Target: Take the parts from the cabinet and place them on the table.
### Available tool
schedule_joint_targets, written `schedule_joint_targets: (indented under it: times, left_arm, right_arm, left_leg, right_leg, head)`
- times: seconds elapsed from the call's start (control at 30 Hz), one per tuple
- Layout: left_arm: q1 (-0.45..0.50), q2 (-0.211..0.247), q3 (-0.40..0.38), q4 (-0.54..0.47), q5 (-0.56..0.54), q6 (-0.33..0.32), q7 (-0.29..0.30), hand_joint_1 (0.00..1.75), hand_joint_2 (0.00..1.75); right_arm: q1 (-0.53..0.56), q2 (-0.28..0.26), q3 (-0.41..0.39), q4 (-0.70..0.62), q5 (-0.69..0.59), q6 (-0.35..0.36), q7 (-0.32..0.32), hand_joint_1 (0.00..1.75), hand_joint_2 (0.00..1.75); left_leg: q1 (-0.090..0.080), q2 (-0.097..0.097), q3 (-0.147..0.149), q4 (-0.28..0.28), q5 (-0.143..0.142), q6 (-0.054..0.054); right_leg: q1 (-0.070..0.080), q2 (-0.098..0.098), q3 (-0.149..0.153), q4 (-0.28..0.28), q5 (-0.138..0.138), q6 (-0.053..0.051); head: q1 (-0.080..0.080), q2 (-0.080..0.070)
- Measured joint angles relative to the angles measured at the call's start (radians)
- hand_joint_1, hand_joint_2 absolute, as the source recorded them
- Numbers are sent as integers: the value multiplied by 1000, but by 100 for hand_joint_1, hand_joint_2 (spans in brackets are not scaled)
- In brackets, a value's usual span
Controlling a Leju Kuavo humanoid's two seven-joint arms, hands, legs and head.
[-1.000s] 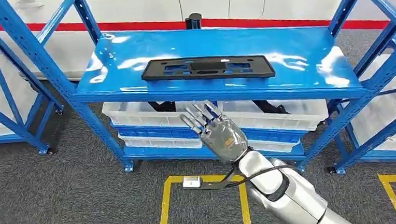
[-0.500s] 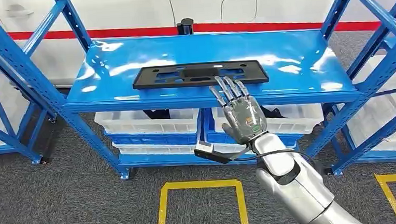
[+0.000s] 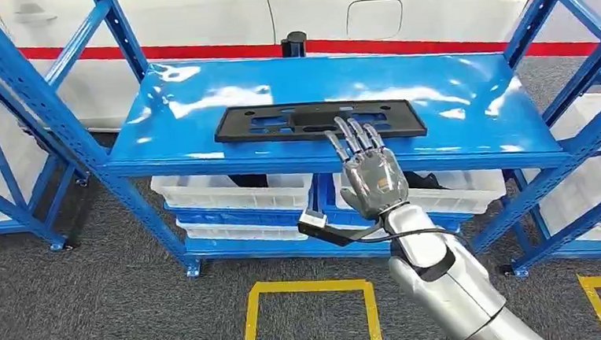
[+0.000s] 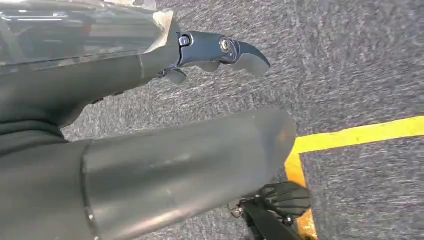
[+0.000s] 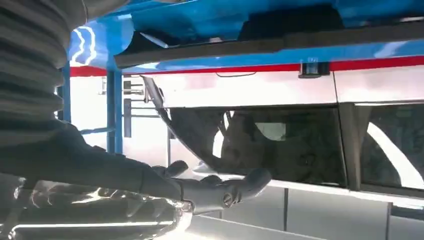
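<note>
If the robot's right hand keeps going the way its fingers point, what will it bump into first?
Probably the black plastic part lying on the blue shelf. The right robot hand points its fingers up at the part's near edge, though the head view can't settle whether they touch.

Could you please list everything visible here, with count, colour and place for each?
Flat black plastic part: one, black, lying on the top shelf.
Blue metal shelving rack: one in front, blue; more blue racks at either side.
White plastic bins: several, white, on the lower shelves.
Yellow floor marking: yellow lines on grey carpet.
White car body: one, white with a red stripe, behind the rack.
Right hand: silver, fingers spread, raised at the shelf's front edge before the part.
Left hand: dark, hanging over the carpet.
</note>
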Motion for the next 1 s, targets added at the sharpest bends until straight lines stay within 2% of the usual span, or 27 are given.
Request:
schedule_joint_targets:
  times: [0.07, 0.1, 0.13, 0.17, 0.23, 0.27, 0.3, 0.33, 0.37, 0.43, 0.47, 0.5, 0.53, 0.6, 0.63, 0.67, 0.7, 0.77, 0.8, 0.83, 0.87, 0.9, 0.93, 0.97, 1.0]
  left_arm:
    - [0, -1, 0, 0, 0, 1, 0, 0, 0]
    - [0, 1, 0, 0, 0, 2, 0, 0, 0]
    - [0, -2, 0, 0, 0, 2, 0, 0, 0]
    - [-1, -2, 0, 0, 0, 2, 0, 0, 0]
    - [0, 0, 0, 0, 0, 3, 2, 0, 0]
    - [1, 0, 0, 0, 0, 3, 3, 0, 0]
    - [3, -1, 0, 1, 1, 3, 3, 0, 0]
    - [4, -1, 0, 1, 2, 3, 3, 0, 0]
    - [3, -1, 0, 1, 2, 3, 3, 0, 0]
    - [2, 2, 0, 1, 3, 5, 3, 0, 0]
    - [2, 1, 0, 1, 3, 5, 3, 0, 0]
    - [0, 1, 0, 1, 3, 5, 3, 0, 0]
    - [0, 1, 0, 1, 4, 5, 3, 0, 0]
    - [1, 1, 0, 1, 5, 5, 3, 0, 0]
    - [0, 1, 0, 1, 5, 5, 3, 0, 0]
    - [0, 0, 0, 1, 5, 5, 2, 0, 0]
    - [0, 1, 0, 1, 5, 5, 2, 0, 0]
    - [0, 2, 1, 1, 5, 5, 2, 0, 0]
    - [0, 2, 1, 1, 5, 3, 2, 0, 0]
    - [1, 2, 1, 1, 5, 3, 2, 0, 0]
    - [1, 2, 1, 1, 5, 3, 2, 0, 0]
    - [1, 2, 1, 1, 5, 3, 2, 0, 0]
    - [1, 2, 1, 1, 5, 3, 2, 0, 0]
    - [0, 2, 1, 1, 5, 3, 2, 0, 0]
    - [0, 2, 1, 1, 5, 3, 2, 0, 0]
  right_arm:
    - [0, -2, -1, 0, 0, 0, 2, 0, 175]
    - [0, -1, -3, 0, 1, 0, 3, 0, 175]
    - [0, -1, -2, 0, 2, 0, 3, 0, 175]
    - [0, 2, -2, 0, 3, 0, 3, 0, 175]
    - [5, 4, 0, 2, 3, -1, 3, 0, 175]
    - [8, 5, 0, 3, 3, -3, 3, 0, 175]
    - [11, 5, 1, 3, 2, -6, 3, 0, 175]
    - [14, 7, 1, 3, -1, -13, 1, 0, 175]
    - [16, 7, 1, 3, -1, -16, 0, 0, 175]
    - [16, 8, 0, 3, -1, -21, -2, 0, 175]
    - [16, 8, 0, 3, -1, -23, -4, 0, 175]
    - [15, 7, 0, 3, -1, -23, -4, 0, 175]
    - [15, 8, 0, 3, -1, -24, -5, 0, 175]
    - [16, 9, 0, 3, 0, -26, -9, 0, 175]
    - [16, 10, 0, 2, 0, -26, -10, 0, 175]
    - [16, 9, 0, 2, 0, -28, -10, 0, 175]
    - [14, 9, 0, 2, 0, -31, -10, 0, 175]
    - [18, 10, 1, 2, 0, -32, -10, 0, 175]
    - [22, 10, 1, 3, 0, -32, -10, 0, 175]
    - [28, 10, 1, 3, 0, -32, -10, 0, 175]
    - [30, 9, 1, 4, 0, -32, -10, 0, 175]
    - [30, 8, 1, 4, 0, -32, -10, 0, 175]
    - [28, 8, 1, 4, 0, -31, -10, 0, 175]
    - [27, 8, 1, 3, 0, -32, -10, 0, 175]
    - [27, 8, 1, 3, 0, -32, -11, 0, 175]
  left_leg:
    - [4, 1, 3, -5, -1, -7]
    - [3, 2, -1, -1, -8, -14]
    - [5, 3, -7, 23, -22, -22]
    - [8, 3, -34, 80, -52, -27]
    - [17, 4, -121, 237, -116, -40]
    - [20, 4, -158, 293, -127, -46]
    - [22, 5, -169, 303, -122, -48]
    - [29, 7, -161, 260, -79, -52]
    - [32, 7, -143, 218, -51, -55]
    - [39, 8, -64, 58, 30, -59]
    - [41, 7, -37, 5, 31, -63]
    - [33, 0, -29, -1, 25, -54]
    - [32, -2, -29, 0, 27, -42]
    - [23, -1, -30, 1, 24, -26]
    - [25, -1, -23, -5, 28, -16]
    - [27, 1, -17, -9, 29, -7]
    - [27, 1, -16, -10, 27, -1]
    - [23, 2, -15, -9, 23, 7]
    - [21, 2, -14, -9, 22, 10]
    - [19, 1, -12, -9, 20, 11]
    - [19, -1, -10, -8, 17, 11]
    - [19, -2, -5, -8, 15, 9]
    - [19, -3, 1, -8, 11, 6]
    - [19, -3, 6, -8, 7, 2]
    - [10, -4, 6, -4, 0, -5]
  right_leg:
    - [3, 1, 0, -1, -2, -9]
    - [-19, 2, 10, -14, 4, -19]
    - [-17, 2, 18, -16, 3, -24]
    - [-19, 1, 21, -16, -1, -30]
    - [-19, 1, 24, -16, -5, -34]
    - [-19, 1, 24, -15, -6, -36]
    - [-19, 1, 25, -15, -7, -36]
    - [-22, 2, 27, -15, -10, -32]
    - [-23, 3, 30, -15, -12, -29]
    - [-28, 4, 39, -14, -19, -19]
    - [-23, 4, 42, -14, -24, -11]
    - [-15, 6, 38, -10, -29, -4]
    - [-17, 5, 38, -11, -29, 0]
    - [-21, 6, 42, -20, -26, 12]
    - [-19, 6, 43, -20, -31, 20]
    - [-21, 1, 34, 2, -40, 23]
    - [-19, 0, 8, 52, -62, 17]
    - [-19, 1, -89, 226, -124, 5]
    - [-19, 1, -125, 287, -137, 4]
    - [-19, 1, -150, 318, -135, 9]
    - [-19, 1, -144, 290, -114, 16]
    - [-19, 1, -118, 223, -80, 24]
    - [-19, 0, -74, 126, -37, 31]
    - [-18, -2, -30, 34, -3, 31]
    - [-13, -5, -12, -3, 7, 20]
  head:
    - [1, 0]
    - [0, 0]
    - [-3, 0]
    - [-8, 0]
    - [-6, 0]
    - [-7, 0]
    - [-7, 0]
    - [-8, 0]
    - [-8, 0]
    - [-8, 0]
    - [-8, 0]
    - [-10, 0]
    - [-6, 0]
    - [-7, 0]
    - [-6, 0]
    - [-5, 0]
    - [-3, 0]
    - [-2, 0]
    - [-2, 0]
    - [-3, 0]
    - [-2, 0]
    - [-1, 0]
    - [-2, 0]
    - [-1, 0]
    - [-2, 0]
